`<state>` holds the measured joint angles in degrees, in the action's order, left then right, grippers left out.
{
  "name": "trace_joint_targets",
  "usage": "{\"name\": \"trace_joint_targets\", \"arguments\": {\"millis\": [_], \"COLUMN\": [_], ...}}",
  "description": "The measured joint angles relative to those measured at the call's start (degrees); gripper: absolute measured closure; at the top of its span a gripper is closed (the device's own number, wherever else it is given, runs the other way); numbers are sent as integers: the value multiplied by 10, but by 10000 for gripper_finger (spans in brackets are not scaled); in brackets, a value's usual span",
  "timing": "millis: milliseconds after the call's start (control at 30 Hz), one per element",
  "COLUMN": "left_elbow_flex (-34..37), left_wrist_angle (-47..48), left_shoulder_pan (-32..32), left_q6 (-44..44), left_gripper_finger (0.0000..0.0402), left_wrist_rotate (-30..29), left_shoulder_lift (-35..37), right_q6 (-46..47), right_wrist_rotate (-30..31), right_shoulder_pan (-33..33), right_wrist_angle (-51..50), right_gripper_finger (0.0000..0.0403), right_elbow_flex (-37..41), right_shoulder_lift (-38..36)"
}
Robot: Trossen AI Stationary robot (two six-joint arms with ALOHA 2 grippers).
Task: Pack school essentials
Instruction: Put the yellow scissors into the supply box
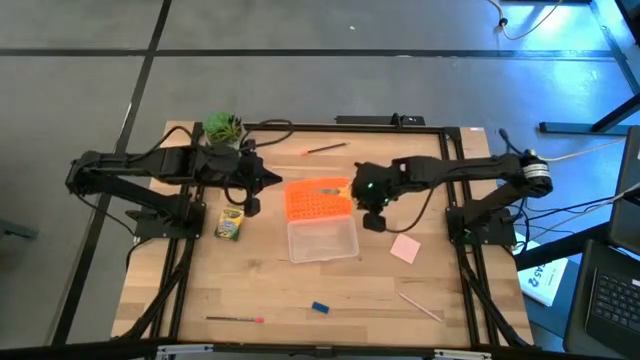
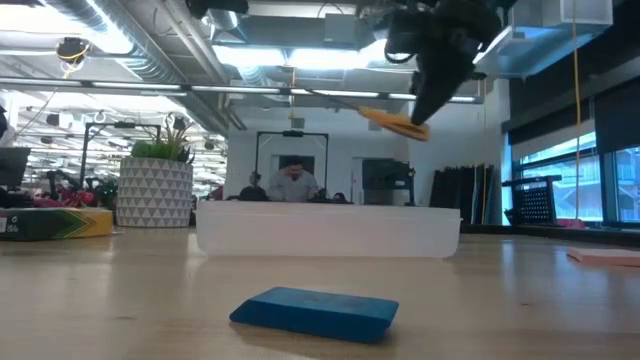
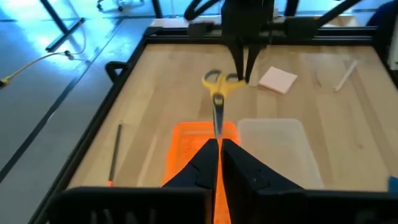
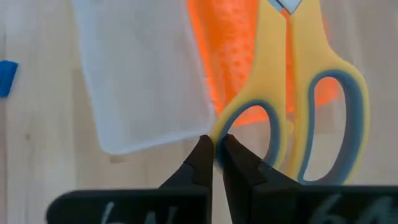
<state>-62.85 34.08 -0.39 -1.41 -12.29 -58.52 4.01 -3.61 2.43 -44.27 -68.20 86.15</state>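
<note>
The yellow-handled scissors [image 1: 328, 187] [image 2: 395, 120] hang in the air over the orange lid [image 1: 318, 200]. My right gripper [image 3: 245, 76] [image 4: 217, 148] is shut on them. My left gripper [image 3: 217, 144] [image 1: 275, 181] is shut and well above the blade tip, which points below its fingertips. On the table lie the crayon box [image 1: 230, 223], pink pad [image 1: 405, 248], blue block [image 1: 320, 307] [image 2: 315, 310] and thin pens [image 1: 325, 148] [image 1: 235, 319] [image 1: 420, 305]. My right gripper pinches the rim of one handle loop [image 4: 225, 127], apparently with one finger outside the loop and one inside it. The fingers [image 3: 241, 59] come from above, pointing down. The scissors are lifted clear, roughly level, blades toward my left gripper. My left gripper does not touch the blade tip [image 3: 217, 127].
The clear box [image 1: 322, 240] [image 2: 330, 230] stands open just on the near side of the orange lid. A potted plant [image 1: 222, 127] stands at the far left corner. Black frame rails [image 1: 455, 180] run along the table's sides. A person [image 2: 295, 182] shows in the room behind.
</note>
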Motion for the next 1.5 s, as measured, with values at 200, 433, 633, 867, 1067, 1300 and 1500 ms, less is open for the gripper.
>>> {"name": "trace_joint_targets", "arguments": {"millis": [200,433,633,867,1067,1300,1500], "left_elbow_flex": [0,0,0,0,0,0,0], "left_wrist_angle": [-1,-3,-3,-2,-2,-1,-1], "left_shoulder_pan": [-37,-77,-106,-122,-122,-122,-122], "left_q6": [-12,-62,-88,-88,-88,-87,-87], "left_gripper_finger": [398,399,387,380,386,396,401], "left_wrist_rotate": [0,-2,-17,-55,-55,-55,-54], "left_shoulder_lift": [0,0,0,0,0,0,0], "right_q6": [19,18,16,15,15,18,19], "right_wrist_rotate": [-57,-69,-67,-65,-70,-70,-70], "right_shoulder_pan": [-20,-56,-75,-74,-75,-75,-72], "right_wrist_angle": [-6,-10,6,41,44,37,37], "right_gripper_finger": [385,385,385,385,383,383,382], "right_elbow_flex": [-44,-65,-65,-65,-65,-65,-65], "right_shoulder_lift": [62,111,148,188,226,242,242]}}
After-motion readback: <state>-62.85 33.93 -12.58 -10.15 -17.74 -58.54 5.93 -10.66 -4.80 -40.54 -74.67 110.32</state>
